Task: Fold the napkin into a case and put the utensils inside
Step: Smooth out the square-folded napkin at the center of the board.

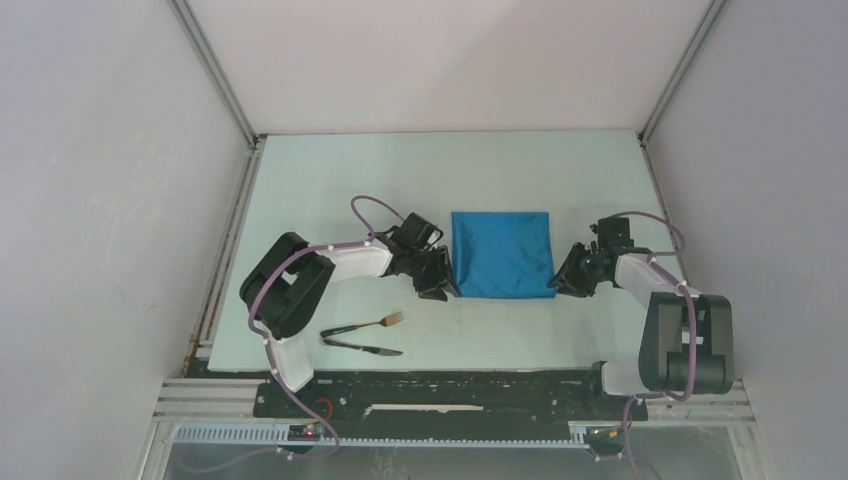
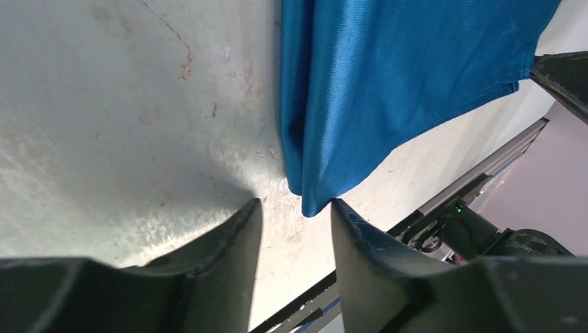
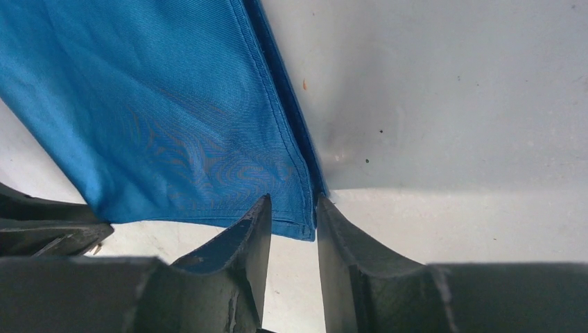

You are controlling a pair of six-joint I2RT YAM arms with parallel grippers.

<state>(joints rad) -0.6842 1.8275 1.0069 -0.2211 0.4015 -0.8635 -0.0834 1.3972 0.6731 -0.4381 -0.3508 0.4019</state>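
Blue napkin (image 1: 502,254) lies folded to a near-square pad, flat on the counter (image 1: 330,180), centre of the top view. The left tool (image 1: 441,288) is at its lower-left corner and the right tool (image 1: 563,283) at its lower-right corner, both down low at the counter. Left wrist view: jaws apart with a clear gap. The cloth's corner tip points into the mouth of that gap, just ahead of the fingers (image 2: 239,236), and is not pinched. Right wrist view: narrower gap, jaws also apart. The hemmed corner sits in between, with one finger overlapping the cloth edge. Bare counter shows through the gap below the hem, so no clamp is visible there either. The fork (image 1: 365,324) and knife (image 1: 362,347) lie lower left in the top view, well apart from the napkin. The fork is above the knife with its tines to the right. Their left ends converge; can't tell if they touch.
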